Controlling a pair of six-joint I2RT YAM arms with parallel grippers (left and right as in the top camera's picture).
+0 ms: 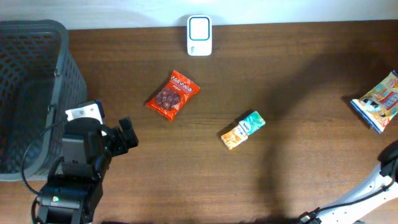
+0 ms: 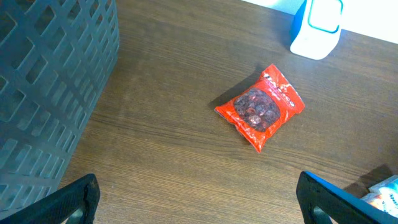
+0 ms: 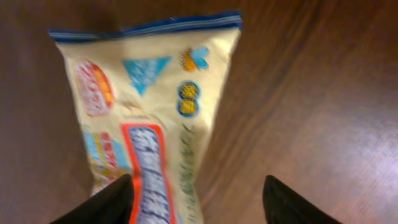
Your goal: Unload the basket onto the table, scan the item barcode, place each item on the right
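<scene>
Seemingly gripping nothing, the right gripper hangs jaws apart over the cream snack packet at the right edge of the table, the packet's long axis running diagonally from front left to back right; the left gripper, wide open, sits well apart.

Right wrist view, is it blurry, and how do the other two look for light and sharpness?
Right wrist: yes, the packet is smeared and its print unreadable, with a pale sheen on the table at right. Left wrist: sharp and evenly lit, the red bag crisp. Overhead: sharp, but broad soft shadows darken the table's right half.
</scene>
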